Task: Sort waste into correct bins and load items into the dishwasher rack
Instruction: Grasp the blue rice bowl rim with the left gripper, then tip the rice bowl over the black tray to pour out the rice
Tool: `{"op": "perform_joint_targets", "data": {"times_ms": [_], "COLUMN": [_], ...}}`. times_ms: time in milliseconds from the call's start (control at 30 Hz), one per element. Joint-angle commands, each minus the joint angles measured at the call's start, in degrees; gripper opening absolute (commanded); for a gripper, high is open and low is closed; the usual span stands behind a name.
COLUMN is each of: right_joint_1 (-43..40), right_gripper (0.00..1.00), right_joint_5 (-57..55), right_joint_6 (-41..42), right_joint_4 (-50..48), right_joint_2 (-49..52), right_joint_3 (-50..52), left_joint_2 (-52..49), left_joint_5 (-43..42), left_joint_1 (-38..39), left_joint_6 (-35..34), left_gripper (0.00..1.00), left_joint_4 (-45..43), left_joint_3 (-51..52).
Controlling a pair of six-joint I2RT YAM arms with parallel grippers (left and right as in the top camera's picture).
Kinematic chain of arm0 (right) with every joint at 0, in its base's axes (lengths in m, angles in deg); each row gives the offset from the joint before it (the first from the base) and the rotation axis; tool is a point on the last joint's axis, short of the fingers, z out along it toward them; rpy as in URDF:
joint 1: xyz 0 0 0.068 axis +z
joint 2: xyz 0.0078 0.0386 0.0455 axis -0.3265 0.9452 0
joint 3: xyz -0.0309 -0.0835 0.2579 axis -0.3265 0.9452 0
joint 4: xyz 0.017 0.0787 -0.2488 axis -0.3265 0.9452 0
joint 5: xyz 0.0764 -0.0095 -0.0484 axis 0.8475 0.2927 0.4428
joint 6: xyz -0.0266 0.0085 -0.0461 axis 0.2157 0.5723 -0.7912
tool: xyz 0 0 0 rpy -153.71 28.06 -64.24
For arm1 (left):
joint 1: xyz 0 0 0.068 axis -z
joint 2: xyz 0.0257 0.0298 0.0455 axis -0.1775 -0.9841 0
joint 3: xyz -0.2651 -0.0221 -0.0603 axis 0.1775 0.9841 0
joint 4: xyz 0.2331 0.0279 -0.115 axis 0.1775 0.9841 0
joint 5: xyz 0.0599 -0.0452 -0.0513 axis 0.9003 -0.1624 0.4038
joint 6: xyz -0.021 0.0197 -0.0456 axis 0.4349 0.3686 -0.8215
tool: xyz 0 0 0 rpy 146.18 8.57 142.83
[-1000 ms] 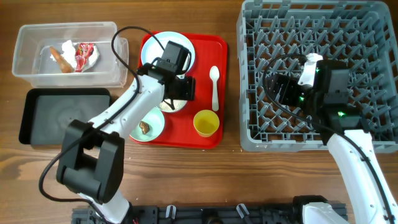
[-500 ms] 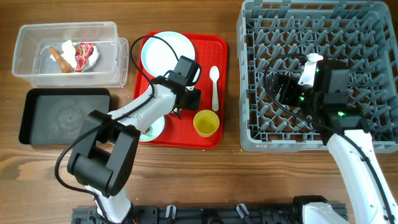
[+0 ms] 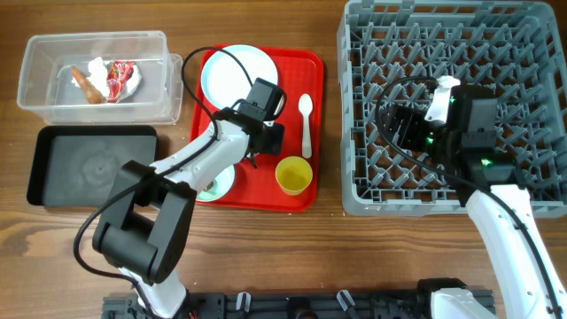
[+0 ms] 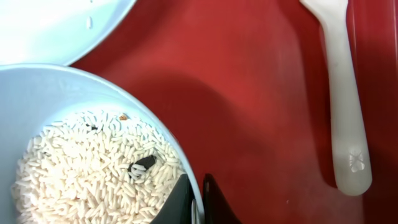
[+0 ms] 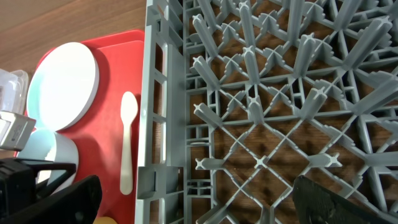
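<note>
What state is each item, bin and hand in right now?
left hand: shut on rice bowl rim
rice bowl: upright, full of rice
plate: flat, almost bare
yellow cup: upright, empty
spoon: lying flat on red tray
clear tub: open, holds wrapper and stick
black tray: nothing in it
rack: no dishes loaded
right hand: open, holding nothing

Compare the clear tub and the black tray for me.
The clear tub is see-through and deep-walled; the black tray is opaque and shallow. The tub holds a red-and-white wrapper and a brown stick; the tray shows no waste. Both are rectangular, of similar footprint, left of the red tray.
</note>
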Motion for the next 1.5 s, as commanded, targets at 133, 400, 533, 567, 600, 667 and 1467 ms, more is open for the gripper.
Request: {"op": "perform_joint_targets", "data": {"times_ms": [133, 400, 533, 567, 600, 667, 1467], "right_joint_1": [0.09, 0.09, 0.07, 0.09, 0.09, 0.07, 0.09], "right_gripper": [1.00, 1.00, 1.00, 1.00, 1.00, 1.00, 1.00], "right_joint_5": [0.98, 0.98, 0.98, 0.98, 0.96, 0.96, 0.98], "right_joint_6": [0.83, 0.81, 0.76, 0.70, 0.68, 0.68, 0.83], "right_joint_4": [-0.13, -0.15, -0.11, -0.11, -0.11, -0.13, -0.20], "right_joint_2": [0.37, 0.37, 0.37, 0.37, 0.37, 0.37, 0.37], "right_joint_3": [-0.87, -0.87, -0.87, -0.87, -0.87, -0.87, -0.87], "left_joint_2": [7.89, 18.12, 21.70, 22.18, 22.49, 22.91, 1.20], "left_joint_5": [-4.02, -6.49, -12.85, -13.57, -14.38, -18.01, -71.41], "left_joint_1": [0.07, -6.97, -18.49, -21.05, -23.39, -31.56, -76.24], "left_joint_6": [-6.27, -12.28, -12.22, -12.11, -11.37, -6.32, 2.82], "left_gripper": [0.04, 0.04, 0.04, 0.04, 0.04, 0.04, 0.04], "left_joint_4": [0.74, 10.10, 18.25, 19.82, 21.27, 24.57, 8.22], "left_joint_3": [0.33, 0.33, 0.33, 0.33, 0.33, 0.33, 0.50]}}
